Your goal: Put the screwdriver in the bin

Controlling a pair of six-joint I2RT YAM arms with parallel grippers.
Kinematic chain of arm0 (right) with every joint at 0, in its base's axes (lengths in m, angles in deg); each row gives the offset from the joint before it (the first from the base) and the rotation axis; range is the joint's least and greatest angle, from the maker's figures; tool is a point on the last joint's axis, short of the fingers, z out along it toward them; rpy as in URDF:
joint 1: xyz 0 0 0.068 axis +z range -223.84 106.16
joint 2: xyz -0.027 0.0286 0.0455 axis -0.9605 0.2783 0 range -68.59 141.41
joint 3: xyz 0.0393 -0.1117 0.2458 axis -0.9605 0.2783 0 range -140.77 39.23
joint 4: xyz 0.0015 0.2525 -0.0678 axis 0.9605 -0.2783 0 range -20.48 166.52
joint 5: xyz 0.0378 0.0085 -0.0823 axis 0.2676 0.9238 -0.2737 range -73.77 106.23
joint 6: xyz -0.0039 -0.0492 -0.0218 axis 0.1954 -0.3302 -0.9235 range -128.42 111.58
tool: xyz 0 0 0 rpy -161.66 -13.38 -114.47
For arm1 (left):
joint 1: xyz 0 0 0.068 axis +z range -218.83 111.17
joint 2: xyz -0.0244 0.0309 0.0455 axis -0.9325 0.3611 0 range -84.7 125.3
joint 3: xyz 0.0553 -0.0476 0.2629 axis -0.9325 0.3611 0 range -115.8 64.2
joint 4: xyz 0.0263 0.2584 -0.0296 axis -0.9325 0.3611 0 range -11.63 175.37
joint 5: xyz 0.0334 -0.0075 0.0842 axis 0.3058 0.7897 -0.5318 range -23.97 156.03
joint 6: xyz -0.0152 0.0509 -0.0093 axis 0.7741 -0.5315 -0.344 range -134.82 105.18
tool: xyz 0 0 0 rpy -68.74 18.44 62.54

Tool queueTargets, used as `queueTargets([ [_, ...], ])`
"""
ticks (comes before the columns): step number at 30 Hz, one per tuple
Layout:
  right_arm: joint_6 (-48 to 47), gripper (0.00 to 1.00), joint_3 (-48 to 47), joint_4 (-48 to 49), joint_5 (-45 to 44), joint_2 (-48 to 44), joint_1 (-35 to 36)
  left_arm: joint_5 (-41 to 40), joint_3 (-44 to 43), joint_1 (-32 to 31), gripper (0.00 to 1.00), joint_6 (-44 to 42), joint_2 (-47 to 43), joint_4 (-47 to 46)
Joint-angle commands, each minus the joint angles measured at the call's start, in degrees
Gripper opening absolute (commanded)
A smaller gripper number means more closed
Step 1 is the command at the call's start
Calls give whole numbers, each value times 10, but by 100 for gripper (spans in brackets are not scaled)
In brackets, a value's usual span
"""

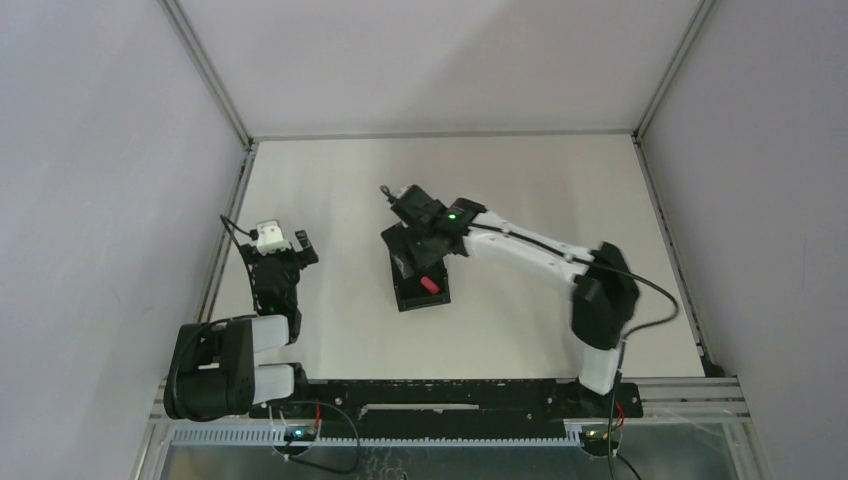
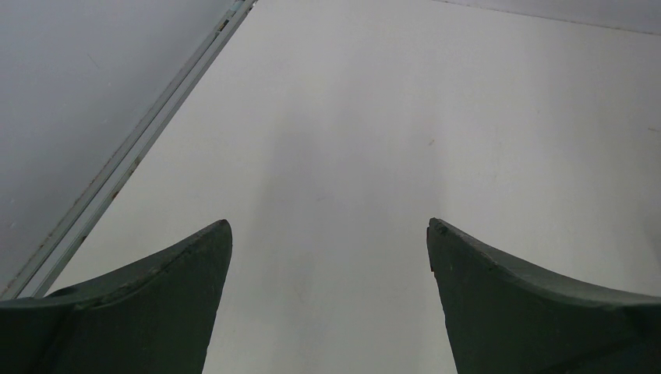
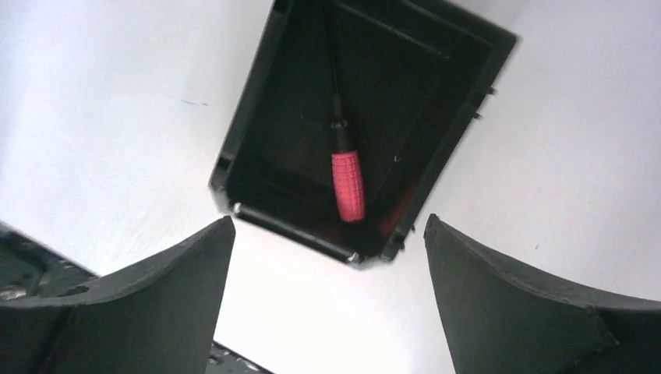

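Now the small screwdriver with a ribbed red handle and thin black shaft (image 3: 348, 184) lies flat on the floor of the small black rectangular open-top plastic bin (image 3: 413, 93). In the right wrist view its handle points toward 6 o'clock and its shaft runs up toward 12 o'clock, crossing a low ridge on the bin floor. The handle end sits close to the bin's near wall. In the top view the red handle shows at the bin's 5 o'clock corner, and the bin rests near the middle of the white table surface (image 1: 330, 180).

The right gripper (image 3: 329, 220) hangs above the bin with its dark fingers spread wide, nothing between them and clear of the screwdriver.

The left gripper (image 2: 329, 226) is well apart, at about 9 o'clock from the bin in the top view, near the table's left rail. Its fingers are also spread wide, with only bare table showing between them.
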Motion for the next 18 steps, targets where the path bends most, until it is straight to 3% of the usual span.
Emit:
queueTargets([
  [1, 5, 100, 81, 134, 2, -163, 1, -5, -23, -2, 100, -10, -9, -21],
  [8, 33, 100, 287, 269, -64, -384, -58, -5, -23, -2, 100, -9, -9, -21],
  [18, 123, 100, 586, 345, -57, -637, -282, -6, -22, -3, 100, -9, -9, -21],
])
